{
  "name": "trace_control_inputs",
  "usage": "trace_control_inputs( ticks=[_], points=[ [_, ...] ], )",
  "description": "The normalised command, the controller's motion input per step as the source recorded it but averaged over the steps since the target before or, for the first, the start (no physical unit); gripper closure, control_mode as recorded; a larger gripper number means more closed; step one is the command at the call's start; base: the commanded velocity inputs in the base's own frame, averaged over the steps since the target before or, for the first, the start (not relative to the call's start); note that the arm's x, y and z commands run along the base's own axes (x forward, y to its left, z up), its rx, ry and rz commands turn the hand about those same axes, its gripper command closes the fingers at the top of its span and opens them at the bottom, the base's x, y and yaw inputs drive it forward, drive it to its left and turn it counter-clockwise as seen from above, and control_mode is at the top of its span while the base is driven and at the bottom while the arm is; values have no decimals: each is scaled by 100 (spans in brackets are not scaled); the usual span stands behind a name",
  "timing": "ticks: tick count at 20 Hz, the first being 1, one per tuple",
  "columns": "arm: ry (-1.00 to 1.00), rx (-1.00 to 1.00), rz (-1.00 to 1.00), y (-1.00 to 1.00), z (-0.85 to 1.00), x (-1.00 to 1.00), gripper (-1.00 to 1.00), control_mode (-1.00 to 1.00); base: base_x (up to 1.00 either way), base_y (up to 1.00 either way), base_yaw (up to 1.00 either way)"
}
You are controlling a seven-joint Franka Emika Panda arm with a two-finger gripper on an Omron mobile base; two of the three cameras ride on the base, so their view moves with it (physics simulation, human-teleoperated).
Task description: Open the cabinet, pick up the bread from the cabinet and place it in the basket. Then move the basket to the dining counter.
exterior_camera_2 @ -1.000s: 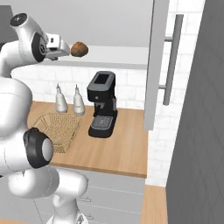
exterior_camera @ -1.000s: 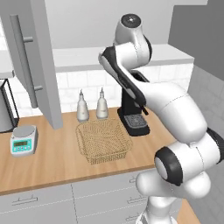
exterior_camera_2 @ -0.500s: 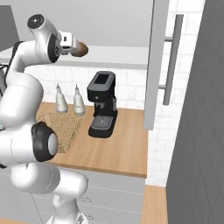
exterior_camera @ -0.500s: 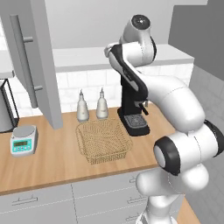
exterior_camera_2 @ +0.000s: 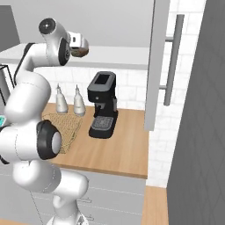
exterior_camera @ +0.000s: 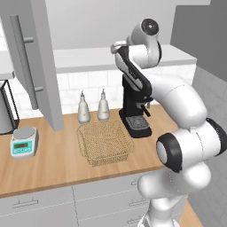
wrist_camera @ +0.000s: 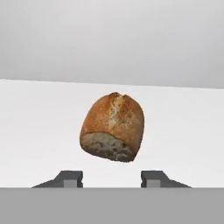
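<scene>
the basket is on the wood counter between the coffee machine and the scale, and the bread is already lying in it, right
Not quite. The basket does sit between the coffee machine and the scale, but holds no loaf. The right base view shows the bread up at the gripper, high above the counter.

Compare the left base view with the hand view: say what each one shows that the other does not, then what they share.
Left base view: the tan woven basket on the wood counter, the black coffee machine, two bottles, a kitchen scale and the open cabinet door.

Hand view: the bread ahead of the gripper, whose jaws stand apart and clear of the loaf.

Both: the pale shelf of the cabinet.
</scene>
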Motion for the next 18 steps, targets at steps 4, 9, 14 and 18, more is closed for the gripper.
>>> trace_control_inputs(
  ticks=[4, 9, 14, 18],
  points=[
    [0, 0, 0, -5, 6, 16, -100, -100, 0, 0, 0],
    [1, 0, 0, 0, 5, 13, -100, -100, 0, 0, 0],
    [0, 0, 0, 0, 0, 36, -100, -100, 0, 0, 0],
    [0, 0, 0, 0, 0, 35, -100, -100, 0, 0, 0]
  ],
)
